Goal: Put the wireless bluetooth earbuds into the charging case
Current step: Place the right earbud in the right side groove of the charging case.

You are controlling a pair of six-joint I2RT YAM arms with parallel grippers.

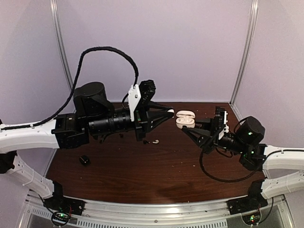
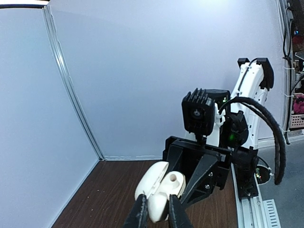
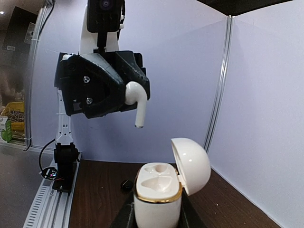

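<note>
My right gripper (image 1: 189, 127) is shut on an open white charging case (image 1: 185, 119) and holds it upright above the table. In the right wrist view the case (image 3: 156, 199) has a gold rim, empty sockets, and its lid (image 3: 194, 165) tipped back. My left gripper (image 1: 167, 113) is shut on a white stemmed earbud (image 3: 136, 100), stem pointing down, a little above and to the left of the case. In the left wrist view the earbud (image 2: 156, 205) sits between my fingers with the case (image 2: 172, 183) just behind. A second white earbud (image 1: 155, 141) lies on the table. A black earbud (image 3: 126, 184) lies beyond the case.
A small black box-like object (image 1: 84, 160) sits on the brown table (image 1: 156, 175) at the near left. Pale walls close the back and both sides. A metal rail (image 1: 156, 211) runs along the near edge.
</note>
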